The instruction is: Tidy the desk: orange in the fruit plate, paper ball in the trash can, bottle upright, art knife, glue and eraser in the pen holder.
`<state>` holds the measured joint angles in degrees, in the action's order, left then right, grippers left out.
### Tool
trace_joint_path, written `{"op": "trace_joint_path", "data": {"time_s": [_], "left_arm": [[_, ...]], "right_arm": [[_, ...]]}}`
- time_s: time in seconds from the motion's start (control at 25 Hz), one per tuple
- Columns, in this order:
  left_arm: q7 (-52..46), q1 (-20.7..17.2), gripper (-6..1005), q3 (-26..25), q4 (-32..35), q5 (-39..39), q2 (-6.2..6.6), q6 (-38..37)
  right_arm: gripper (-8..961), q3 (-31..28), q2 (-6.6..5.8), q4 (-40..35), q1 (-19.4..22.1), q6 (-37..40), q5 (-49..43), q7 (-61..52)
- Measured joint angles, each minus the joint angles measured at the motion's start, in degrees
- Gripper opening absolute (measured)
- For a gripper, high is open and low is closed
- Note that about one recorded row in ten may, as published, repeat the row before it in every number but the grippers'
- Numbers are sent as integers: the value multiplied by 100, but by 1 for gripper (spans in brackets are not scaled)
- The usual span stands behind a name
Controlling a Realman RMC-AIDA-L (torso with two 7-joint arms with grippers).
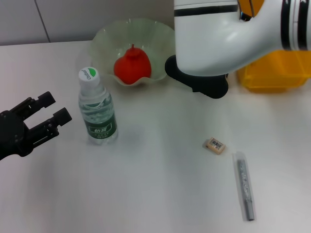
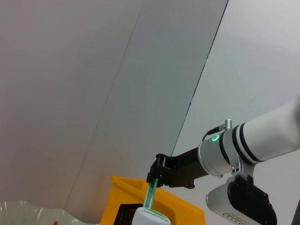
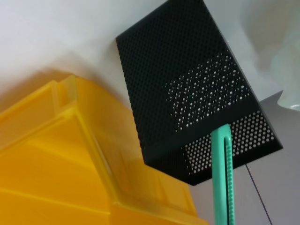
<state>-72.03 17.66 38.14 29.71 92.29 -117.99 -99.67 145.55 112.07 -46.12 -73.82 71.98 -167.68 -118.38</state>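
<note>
Art knife (image 3: pixel 221 178) lot, entered largest first.

- Counter (image 1: pixel 155 194): pale and bare at lower centre.
- Trash can (image 1: pixel 272 75): yellow, upper right of the head view.
- Fruit plate (image 1: pixel 104 36): upper centre, orange (image 1: pixel 132 65) inside.
- Bottle (image 1: pixel 97 114): upright, left of centre.
- Pen holder (image 3: pixel 187 79): black mesh, beside the trash can.
- Art knife: slim green plastic, hanging blade end down at the holder's mouth. Judged light, stiff and smooth; best gripped across the flat handle, clear of the blade.
- Glue (image 1: pixel 244 187): grey stick at lower right. Likely light and apt to roll; take it mid-length.
- Eraser (image 1: pixel 215 145): just up-left of the glue. Small, slightly soft; pinch its long sides.

Right tool (image 2: pixel 157 176): clamped on the knife's upper end.
Left tool (image 1: pixel 56 108): left edge, fingers apart, holding nothing.
</note>
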Motion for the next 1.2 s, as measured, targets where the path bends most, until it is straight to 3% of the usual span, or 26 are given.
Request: {"op": "trace_joint_path", "data": {"time_s": [0.4, 1.0, 1.2], "left_arm": [[58, -8, 787, 1, -8, 77, -6, 12], [57, -9, 787, 0, -9, 79, -4, 5], [57, -17, 787, 0, -9, 78, -4, 2]], "right_arm": [[223, 3, 229, 461, -170, 142, 7, -59], [234, 45, 297, 543, -279, 215, 9, -292], [284, 51, 297, 543, -292, 235, 9, -319]]}}
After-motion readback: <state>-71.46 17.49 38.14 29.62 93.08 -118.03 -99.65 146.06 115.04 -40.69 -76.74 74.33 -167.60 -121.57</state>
